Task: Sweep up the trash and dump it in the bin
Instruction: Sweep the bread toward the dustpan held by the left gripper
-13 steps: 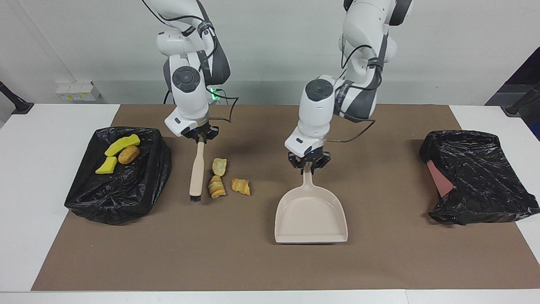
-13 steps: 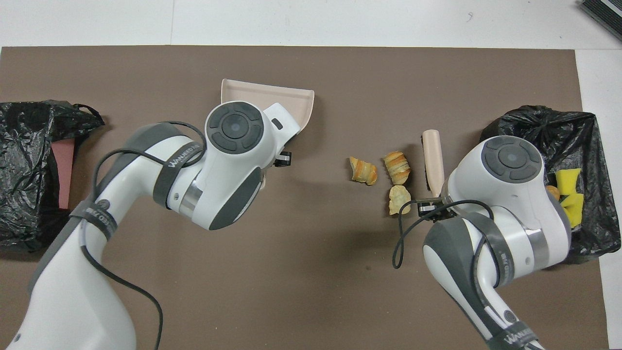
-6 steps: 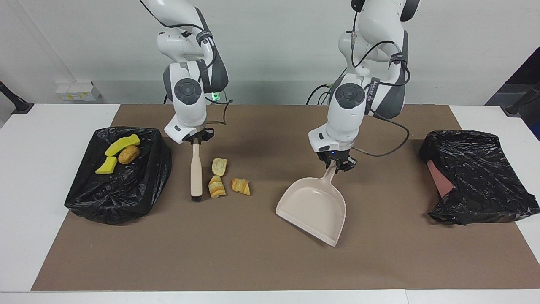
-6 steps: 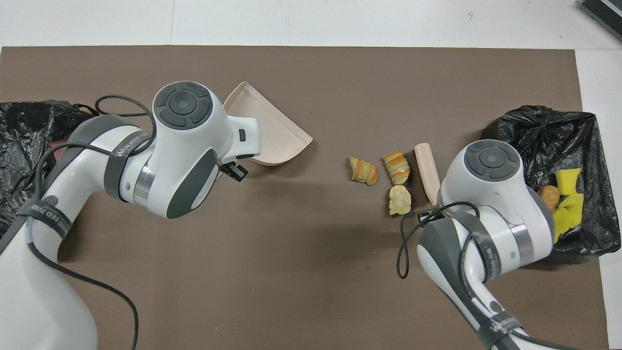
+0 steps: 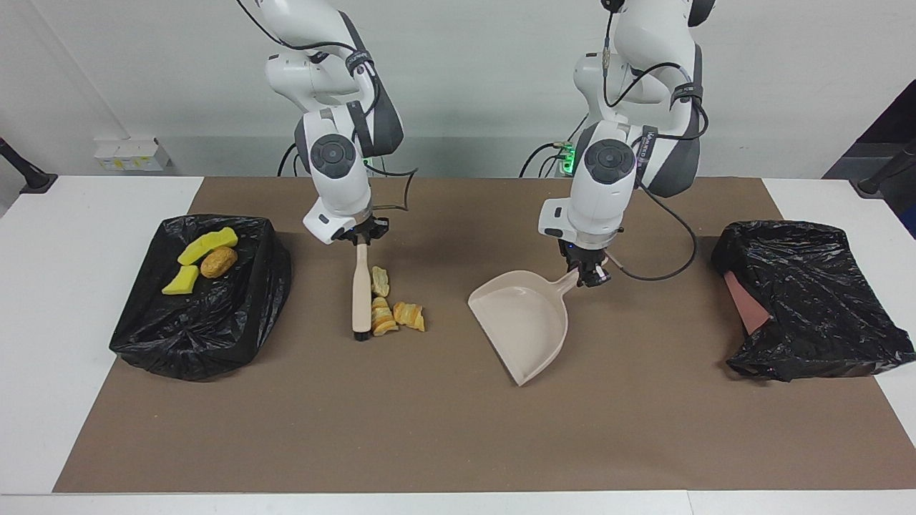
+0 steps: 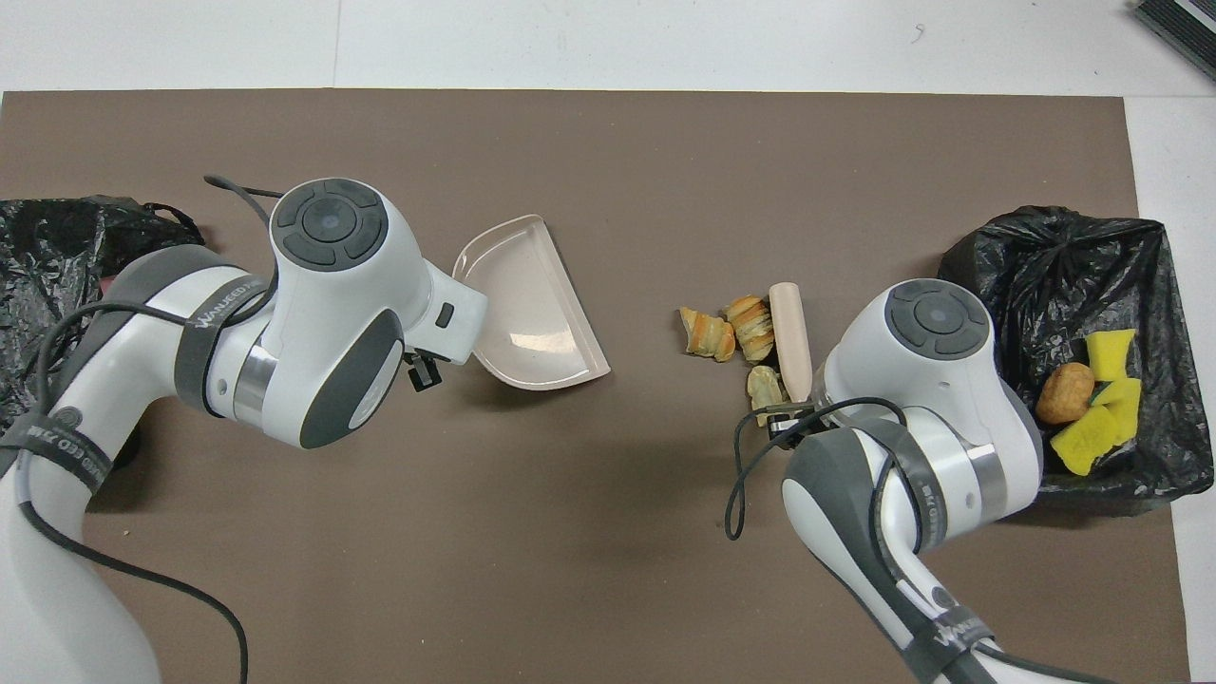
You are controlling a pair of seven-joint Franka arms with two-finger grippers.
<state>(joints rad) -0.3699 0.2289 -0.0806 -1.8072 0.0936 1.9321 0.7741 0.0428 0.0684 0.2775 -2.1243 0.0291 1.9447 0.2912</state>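
Right claw clamps the brush against light, crumbly pastry pieces; left claw grips the dustpan handle.

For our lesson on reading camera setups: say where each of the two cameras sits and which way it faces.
Facing view: high across the table, looking at the robots; both arms hang from the top, right end effector shut on the brush, left end effector shut on the dustpan.
Overhead view: high above the robots' end, looking forward and down; both arms enter from the bottom.
Shared: the brush, dustpan and pastry pieces, mirrored by half a turn.
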